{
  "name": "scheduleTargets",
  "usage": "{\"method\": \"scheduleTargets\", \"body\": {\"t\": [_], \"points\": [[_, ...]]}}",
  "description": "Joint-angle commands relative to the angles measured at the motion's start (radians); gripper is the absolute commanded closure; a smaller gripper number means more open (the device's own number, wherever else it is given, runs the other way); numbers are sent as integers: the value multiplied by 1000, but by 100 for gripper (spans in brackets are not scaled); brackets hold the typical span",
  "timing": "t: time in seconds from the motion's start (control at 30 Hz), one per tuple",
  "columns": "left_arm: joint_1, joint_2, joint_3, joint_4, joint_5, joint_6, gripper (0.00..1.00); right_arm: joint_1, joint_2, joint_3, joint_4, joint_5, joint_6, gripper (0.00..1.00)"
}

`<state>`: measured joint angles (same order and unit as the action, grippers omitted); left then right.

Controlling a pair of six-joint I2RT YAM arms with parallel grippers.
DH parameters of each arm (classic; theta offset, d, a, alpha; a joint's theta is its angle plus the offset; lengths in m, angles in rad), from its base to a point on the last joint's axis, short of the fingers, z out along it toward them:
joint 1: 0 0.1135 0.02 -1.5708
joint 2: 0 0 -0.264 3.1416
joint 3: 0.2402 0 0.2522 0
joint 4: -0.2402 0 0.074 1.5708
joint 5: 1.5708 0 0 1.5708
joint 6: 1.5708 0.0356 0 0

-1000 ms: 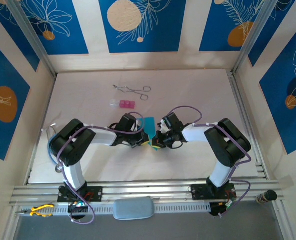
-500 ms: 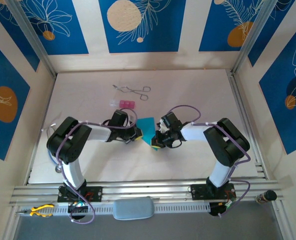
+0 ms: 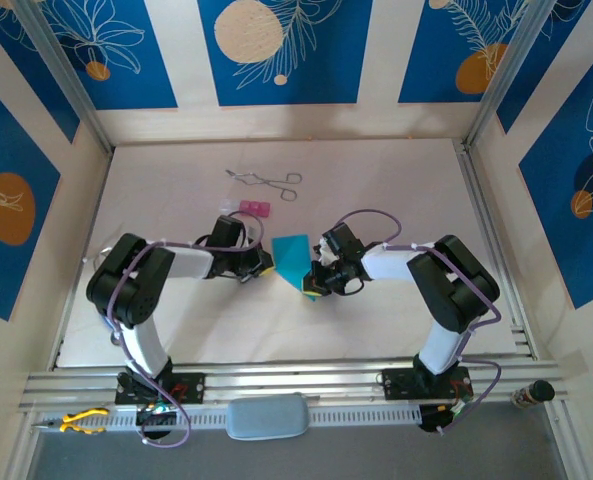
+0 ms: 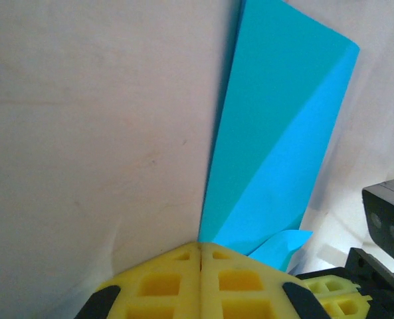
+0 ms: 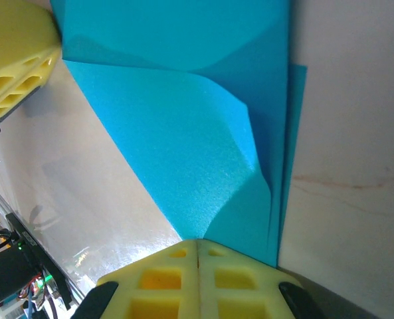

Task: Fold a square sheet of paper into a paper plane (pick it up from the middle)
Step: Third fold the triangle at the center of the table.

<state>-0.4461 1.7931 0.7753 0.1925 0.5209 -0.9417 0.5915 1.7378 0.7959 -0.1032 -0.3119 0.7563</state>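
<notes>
The cyan-blue sheet of paper (image 3: 292, 255) is partly folded, with diagonal creases, and sits at mid-table between the two grippers. My left gripper (image 3: 266, 264) is at its left edge. In the left wrist view the jaws (image 4: 200, 244) are shut, and the paper (image 4: 276, 133) runs down to a corner right at their seam. My right gripper (image 3: 314, 283) is at the paper's near right corner. Its jaws (image 5: 197, 240) are shut on the bent paper (image 5: 197, 133). The left gripper's yellow fingers (image 5: 17, 60) show in the upper left of the right wrist view.
Metal forceps (image 3: 266, 181) lie at the back of the white table (image 3: 396, 190). A small pink block (image 3: 251, 208) lies just behind the left gripper. Metal rails (image 3: 296, 380) run along the near edge, and yellow-handled pliers (image 3: 81, 420) rest at the bottom left.
My left gripper has drawn back to the left, and the cyan paper now shows wider between the grippers. The right gripper has stayed in place.
</notes>
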Motion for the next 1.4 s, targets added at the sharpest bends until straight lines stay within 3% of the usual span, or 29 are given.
{"method": "scheduleTargets", "body": {"t": [0.0,0.33,0.53,0.83,1.13,1.37], "points": [[20,-42,22,-92,-42,38,98,-1,41,-23,-141,63,-26,98],[-38,-125,33,-83,-30,50,95,-3,45,-10,-143,59,-41,98],[-104,-61,81,-32,51,85,94,-7,42,-7,-150,60,-42,98],[-102,42,89,-114,-2,99,96,-7,30,20,-163,63,-46,98],[-98,46,29,-136,-44,134,98,8,-66,49,-88,-3,-40,95],[-97,48,41,-132,-36,129,98,59,28,154,-87,-10,-43,94]]}}
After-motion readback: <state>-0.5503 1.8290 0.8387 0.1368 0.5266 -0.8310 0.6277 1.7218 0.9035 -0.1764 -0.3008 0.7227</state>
